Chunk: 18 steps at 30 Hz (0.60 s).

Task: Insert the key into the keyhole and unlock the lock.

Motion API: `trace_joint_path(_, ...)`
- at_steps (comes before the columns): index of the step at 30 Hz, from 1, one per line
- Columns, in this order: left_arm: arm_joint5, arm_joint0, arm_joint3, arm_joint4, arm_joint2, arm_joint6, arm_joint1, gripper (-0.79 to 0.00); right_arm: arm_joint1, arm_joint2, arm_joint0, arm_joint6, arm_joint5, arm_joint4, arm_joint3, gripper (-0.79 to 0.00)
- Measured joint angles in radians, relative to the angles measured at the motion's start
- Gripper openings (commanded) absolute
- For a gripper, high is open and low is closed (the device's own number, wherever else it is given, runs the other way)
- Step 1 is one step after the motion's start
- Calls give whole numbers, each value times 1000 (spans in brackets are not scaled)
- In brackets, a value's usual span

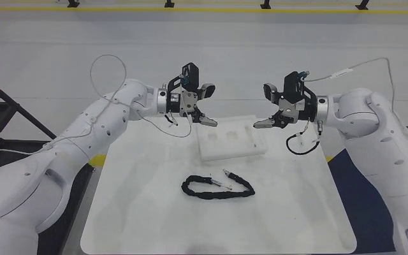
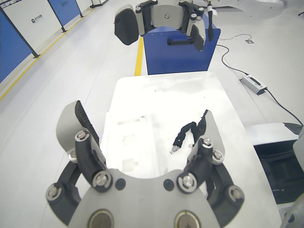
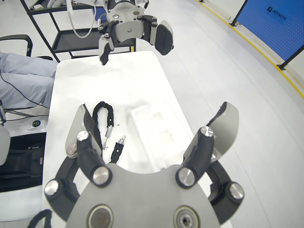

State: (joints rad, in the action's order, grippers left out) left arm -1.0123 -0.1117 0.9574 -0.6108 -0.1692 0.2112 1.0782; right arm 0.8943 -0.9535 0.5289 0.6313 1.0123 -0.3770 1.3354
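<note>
I judge nothing begun: left claw (image 1: pixel 209 105) and right claw (image 1: pixel 262 107) gape empty; black fabric-sleeved chain lock (image 1: pixel 217 189) lies ungripped.

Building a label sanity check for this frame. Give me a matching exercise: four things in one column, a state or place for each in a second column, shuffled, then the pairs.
Things:
1. chain lock
2. foam tray
3. left gripper
4. table

States:
A. open, empty, up above the table
B. white, with three recesses
C. black, lying on the table, ends apart
D. bears both the tray and the lock

Pairs: 1-C; 2-B; 3-A; 4-D
</note>
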Motion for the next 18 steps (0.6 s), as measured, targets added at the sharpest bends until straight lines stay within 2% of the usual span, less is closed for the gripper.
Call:
trace_joint_path(9,0,53,17,247,-1,-245,-8,-1,-22,52,-77,37,0,67,-39,0)
trace_joint_path(18,0,52,18,255,-1,-249,-8,-1,-22,52,-77,36,0,66,-38,0)
